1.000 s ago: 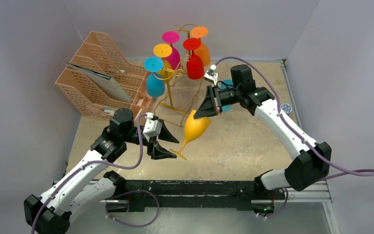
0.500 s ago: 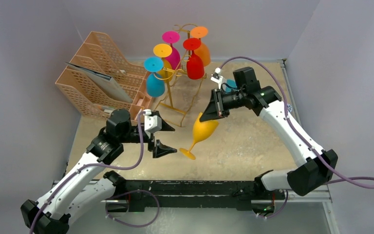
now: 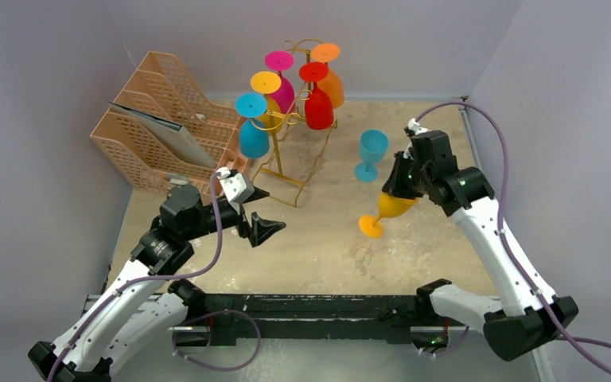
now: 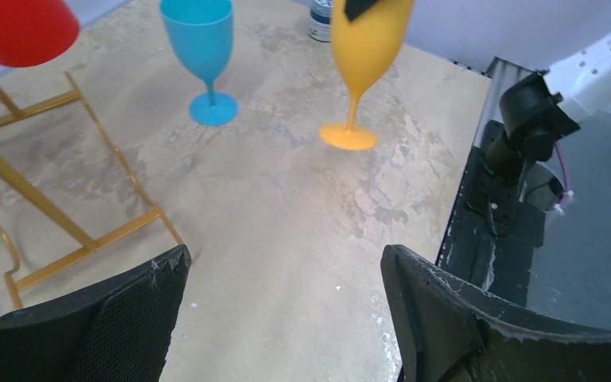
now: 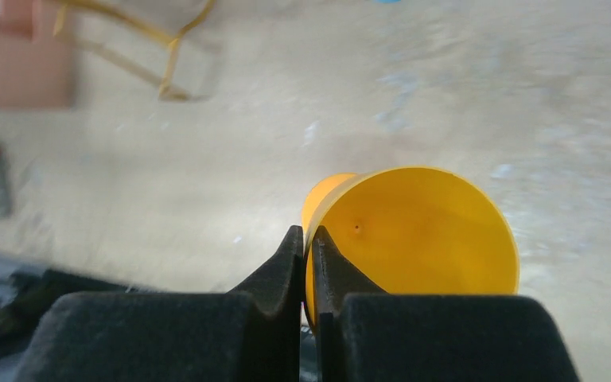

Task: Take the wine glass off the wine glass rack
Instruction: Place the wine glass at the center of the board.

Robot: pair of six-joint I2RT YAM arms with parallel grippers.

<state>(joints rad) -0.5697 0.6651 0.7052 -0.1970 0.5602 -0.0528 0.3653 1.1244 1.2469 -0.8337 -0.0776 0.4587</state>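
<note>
Top view: wine glass [image 3: 392,206] is pinched at the rim by right end effector [image 3: 400,181], clear of rack [image 3: 277,159], at its 4 o'clock; the stem is tilted toward 8 o'clock.
Left wrist: left end effector [image 4: 284,259] is spread, empty, farther off; wine glass [image 4: 363,48] is seen at 12 o'clock over worktop [image 4: 286,199].
Right wrist: fingers [image 5: 278,267] are pressed onto the bowl wall.
Writing: none legible.

Top external: high behind the arm bases [image 3: 187,293], down onto the whole table [image 3: 326,247]. Left wrist: low, facing right across it. Right wrist: close, steeply downward. All share the yellow wine glass [image 3: 394,205].
</note>
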